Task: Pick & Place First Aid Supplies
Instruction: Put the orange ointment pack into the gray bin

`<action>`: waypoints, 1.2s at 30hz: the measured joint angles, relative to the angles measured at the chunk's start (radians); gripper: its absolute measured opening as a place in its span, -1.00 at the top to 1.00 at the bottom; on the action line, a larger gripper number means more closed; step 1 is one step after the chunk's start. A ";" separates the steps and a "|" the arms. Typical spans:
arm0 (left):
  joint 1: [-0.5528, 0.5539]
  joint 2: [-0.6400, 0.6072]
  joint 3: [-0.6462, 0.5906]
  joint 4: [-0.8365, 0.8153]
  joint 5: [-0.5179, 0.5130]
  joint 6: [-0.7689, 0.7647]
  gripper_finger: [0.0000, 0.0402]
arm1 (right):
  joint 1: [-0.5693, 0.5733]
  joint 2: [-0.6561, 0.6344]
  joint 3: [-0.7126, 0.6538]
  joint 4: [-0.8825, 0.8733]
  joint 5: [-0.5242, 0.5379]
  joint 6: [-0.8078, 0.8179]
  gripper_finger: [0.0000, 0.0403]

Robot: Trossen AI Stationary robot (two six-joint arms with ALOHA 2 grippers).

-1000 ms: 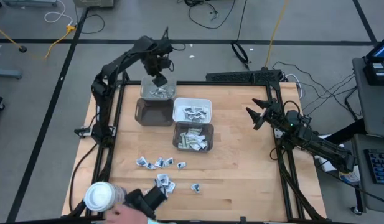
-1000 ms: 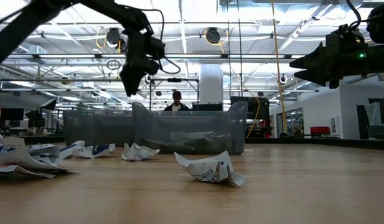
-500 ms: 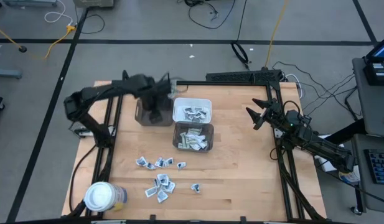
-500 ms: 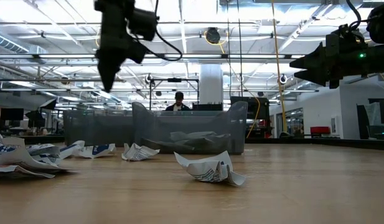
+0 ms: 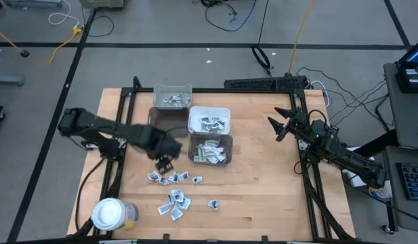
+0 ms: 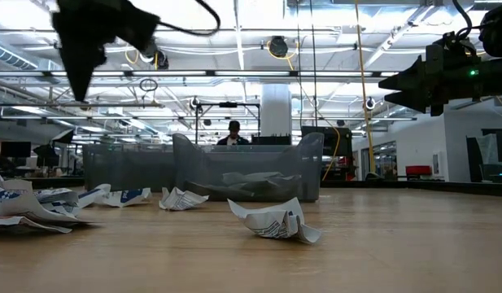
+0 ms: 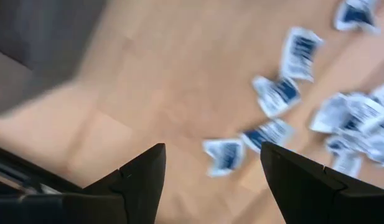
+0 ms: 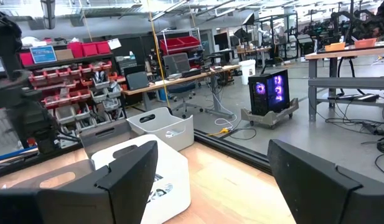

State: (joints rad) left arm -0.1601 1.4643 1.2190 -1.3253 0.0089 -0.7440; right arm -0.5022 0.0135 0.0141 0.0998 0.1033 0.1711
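While the left claw [image 5: 164, 165] hangs above the loose first aid packets [image 5: 176, 190] on the wooden desk [image 5: 263, 196], its fingers stand well apart with nothing between them, as the left wrist view shows; the packets there lie below and ahead of the fingers [image 7: 142, 177], untouched. This spread is judged to suit a descent onto one flat packet. The scattered packets lie in two loose clusters on the desk's near half, between the bins and the white-lidded jar [image 5: 108, 214], which stands near the left front corner. Four bins sit together toward the desk's middle and far side: a grey bin [image 5: 172, 89] at the far edge, an empty dark bin in front of it, a white bin [image 5: 209, 110] beside that, and a dark bin [image 5: 210, 137] nearest the packets. The other three already hold packets, so sorting appears partly done, with the loose packets left to move. The right claw [image 5: 282, 125] waits above the desk's right side, well apart from the bins, its fingers wide and empty; this position is judged to keep it clear of the left arm's path.
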 joint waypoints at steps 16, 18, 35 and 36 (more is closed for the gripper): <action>-0.490 0.113 0.000 0.216 0.069 -0.660 -0.34 | 0.000 0.000 0.000 0.000 0.000 0.000 -0.48; -0.522 0.145 0.005 0.239 0.092 -0.708 -0.34 | 0.000 0.000 0.000 0.000 0.000 0.000 -0.48; -0.604 0.380 0.186 0.258 0.026 -0.717 -0.34 | 0.000 0.000 0.000 0.000 0.000 0.000 -0.48; -0.600 0.380 0.184 0.261 0.026 -0.716 -0.34 | 0.000 0.000 0.000 0.000 0.000 0.000 -0.48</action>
State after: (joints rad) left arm -0.7596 1.8446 1.4033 -1.0646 0.0349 -1.4599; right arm -0.5022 0.0135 0.0141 0.1001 0.1035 0.1711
